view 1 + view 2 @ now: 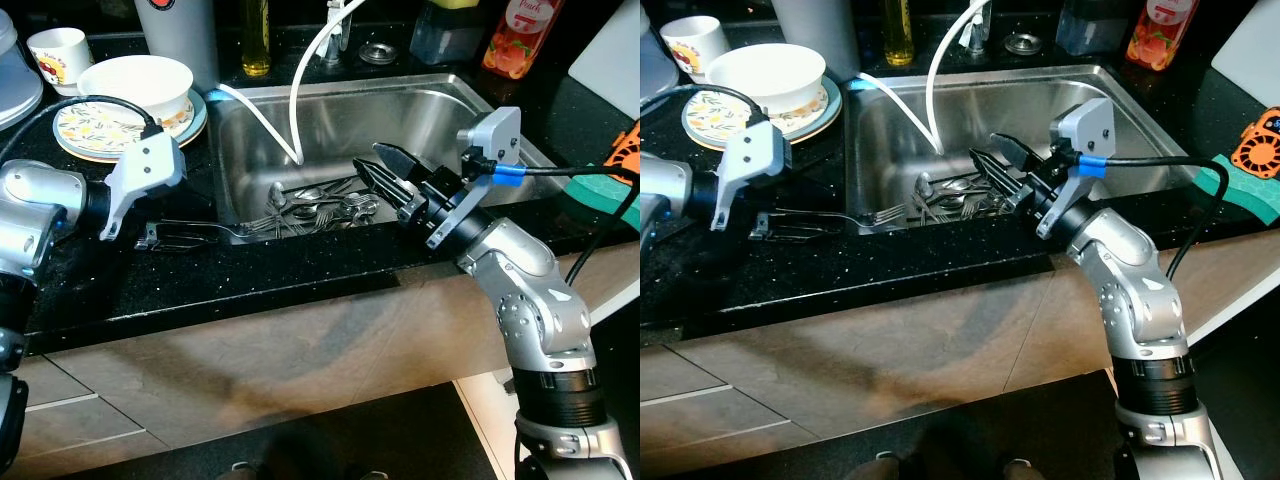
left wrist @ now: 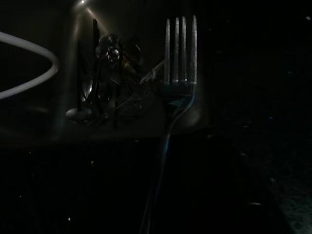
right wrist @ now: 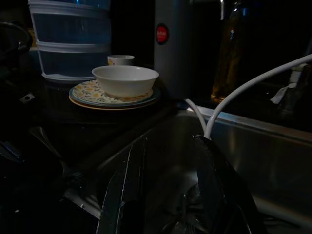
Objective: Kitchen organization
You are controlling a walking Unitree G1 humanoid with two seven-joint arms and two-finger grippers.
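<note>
A silver fork (image 1: 236, 232) lies across the black counter at the sink's left rim, tines over the basin. My left gripper (image 1: 205, 233) is open around its handle, low on the counter. In the left wrist view the fork (image 2: 179, 53) points at the dim cutlery pile. Several spoons and forks (image 1: 315, 208) lie heaped on the floor of the steel sink (image 1: 440, 120). My right gripper (image 1: 368, 156) hangs above the right part of the basin, open, with nothing between its fingers (image 3: 124, 190).
A white bowl (image 1: 136, 85) sits on a patterned plate (image 1: 85, 135) at the back left, with a mug (image 1: 58, 52) and stacked tubs (image 3: 70, 44) behind. A white hose (image 1: 300, 90) loops into the sink. A teal sponge (image 1: 600, 188) lies at the right.
</note>
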